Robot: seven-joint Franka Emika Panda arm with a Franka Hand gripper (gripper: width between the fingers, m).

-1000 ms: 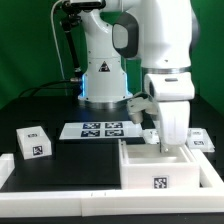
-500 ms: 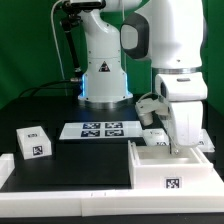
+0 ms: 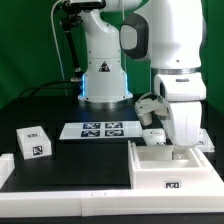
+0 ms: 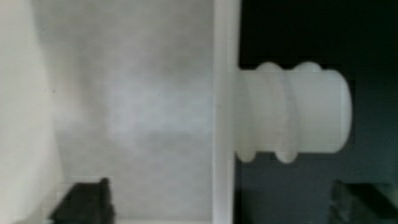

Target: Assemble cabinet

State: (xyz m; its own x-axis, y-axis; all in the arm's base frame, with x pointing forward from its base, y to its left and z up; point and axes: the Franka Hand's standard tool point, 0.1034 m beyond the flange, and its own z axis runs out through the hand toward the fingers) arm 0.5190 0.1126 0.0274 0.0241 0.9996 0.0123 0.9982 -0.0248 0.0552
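The cabinet (image 3: pixel 170 168) is a large white box at the exterior view's lower right, with a marker tag on its front face. My gripper (image 3: pixel 178 148) reaches down at its far right part. In the wrist view the gripper (image 4: pixel 222 200) is open, its dark fingertips (image 4: pixel 80 200) wide apart on either side of the cabinet's thin wall (image 4: pixel 224 100). A ribbed white round peg (image 4: pixel 294 110) sticks out from that wall over the dark table. A small white drawer block (image 3: pixel 33 142) with tags lies at the exterior view's left.
The marker board (image 3: pixel 103 129) lies flat in front of the robot base (image 3: pixel 103 75). Another white tagged piece (image 3: pixel 206 143) sits behind the cabinet at the far right. A low white rail (image 3: pixel 60 195) runs along the table's front and left edges.
The cabinet and my gripper shifted together toward the exterior view's right between one second and half a second ago. Since then the cabinet has slid a little toward the front rail.
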